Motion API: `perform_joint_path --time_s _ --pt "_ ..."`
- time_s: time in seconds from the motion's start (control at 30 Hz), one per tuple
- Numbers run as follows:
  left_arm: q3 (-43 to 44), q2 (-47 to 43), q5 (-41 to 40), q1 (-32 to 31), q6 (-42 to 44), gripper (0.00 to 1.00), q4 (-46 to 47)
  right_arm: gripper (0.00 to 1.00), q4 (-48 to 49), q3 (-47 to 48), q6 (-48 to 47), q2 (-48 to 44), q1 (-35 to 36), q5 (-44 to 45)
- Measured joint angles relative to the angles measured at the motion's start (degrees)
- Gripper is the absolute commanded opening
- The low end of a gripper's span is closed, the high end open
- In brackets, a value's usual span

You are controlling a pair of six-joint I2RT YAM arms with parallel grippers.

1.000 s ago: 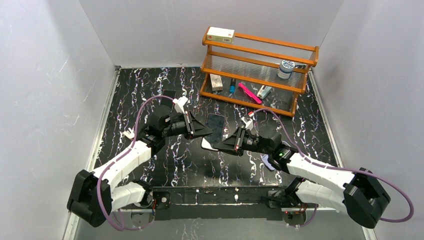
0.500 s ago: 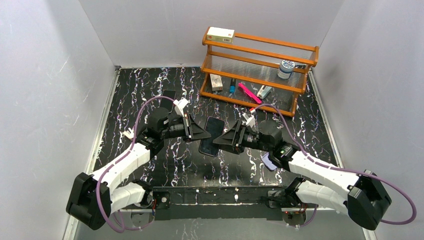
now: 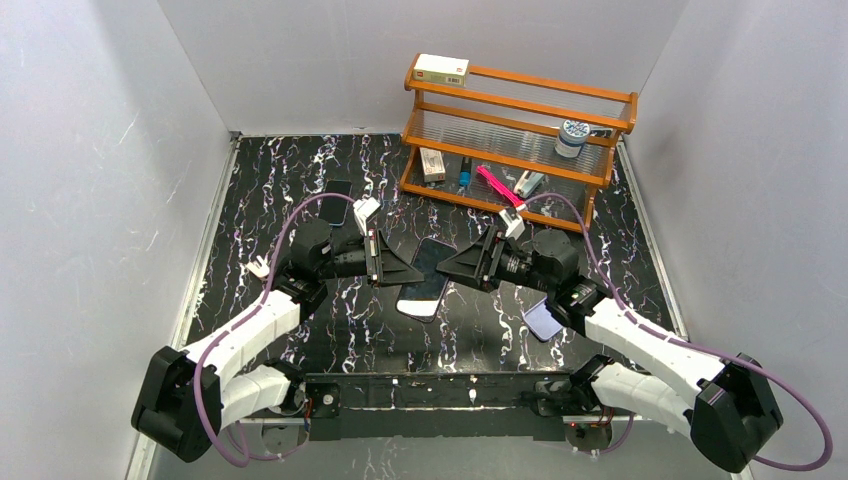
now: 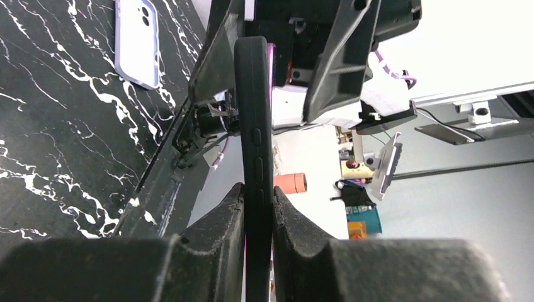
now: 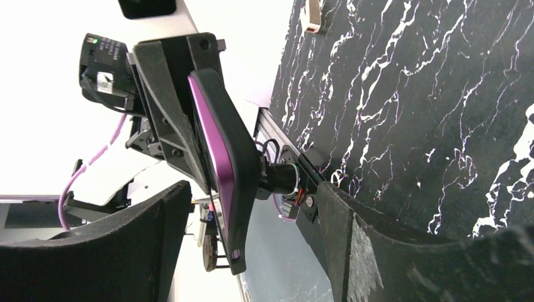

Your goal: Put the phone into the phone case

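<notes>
— While I've got the overhead up, ask away.

— Where's the phone (image 3: 425, 290)?

— Mid-bench (image 3: 300, 205), pinched midway along one long side by my left gripper (image 3: 413, 272), screen tilted up and catching glare. My right gripper (image 3: 447, 270) faces it from the other side, spread wide. Whether the phone's low end touches the bench, I can't tell.

— And the case (image 3: 543, 322)?

— Flat on the bench, partly tucked under my right arm, toward the near edge and well apart from the phone. A second phone (image 3: 337, 189) lies beyond my left arm, toward the back. A rack (image 3: 545, 92) with odds and ends stands at the back right.

— Left wrist view?

— Phone (image 4: 253, 94) edge-on, side buttons facing the camera, clamped tight between both fingers (image 4: 227, 217). The case (image 4: 137, 41) shows at the upper left on the bench, camera cutout visible.

— Right wrist view?

— My fingers (image 5: 145, 239) stand far apart with the phone (image 5: 230, 151) between them, and neither one touches it as far as I can see. Its screen reflects purple. The left gripper grasps it from behind.
</notes>
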Motion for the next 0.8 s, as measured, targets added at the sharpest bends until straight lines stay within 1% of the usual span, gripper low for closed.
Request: perform_joint_path --time_s 0.07,0.13,0.23,0.27,0.33,0.4,0.5,0.53,0.63,0.77,0.8 --pt "0.0 0.02 0.98 0.0 -0.26 0.0 0.37 0.74 0.13 1.25 -0.68 0.13 -1.07 -1.42" --pt "0.0 0.15 1.49 0.0 -0.42 0.0 0.48 0.67 0.48 2.34 -1.01 0.57 -1.68 -2.36" --pt "0.0 1.33 1.77 0.0 -0.74 0.0 0.85 0.42 1.38 3.41 -1.75 1.51 -2.03 -3.02" --pt "0.0 1.99 1.84 0.0 -0.85 0.0 1.01 0.36 1.38 3.45 -2.38 1.73 -2.05 -2.97" --pt "0.0 2.8 1.86 0.0 -0.59 0.0 1.29 0.27 0.24 3.45 -2.99 2.6 -2.6 -2.56" --pt "0.07 2.97 1.31 0.02 1.11 0.0 -0.83 0.19 -0.5 3.45 -3.19 3.52 -2.95 -2.58" --pt "1.79 3.37 0.26 0.04 6.19 0.0 -7.87 0.04 -1.99 3.52 -3.93 3.74 -2.99 -2.78" --pt "2.67 3.63 0.02 0.04 7.96 0.0 -10.03 0.01 -2.75 3.87 -4.33 3.91 -3.04 -2.75" --pt "4.92 4.44 -0.57 0.02 12.35 0.0 -15.54 0.01 -6.08 6.25 -6.47 4.94 -3.15 -2.78" --pt "6.62 4.68 -1.25 0.07 15.93 0.0 -19.58 0.02 -8.02 8.68 -9.51 6.67 -3.21 -3.63" --pt "6.67 4.68 -1.2 0.04 16.37 0.0 -20.09 0.13 -8.2 8.92 -10.05 6.86 -3.21 -4.0"
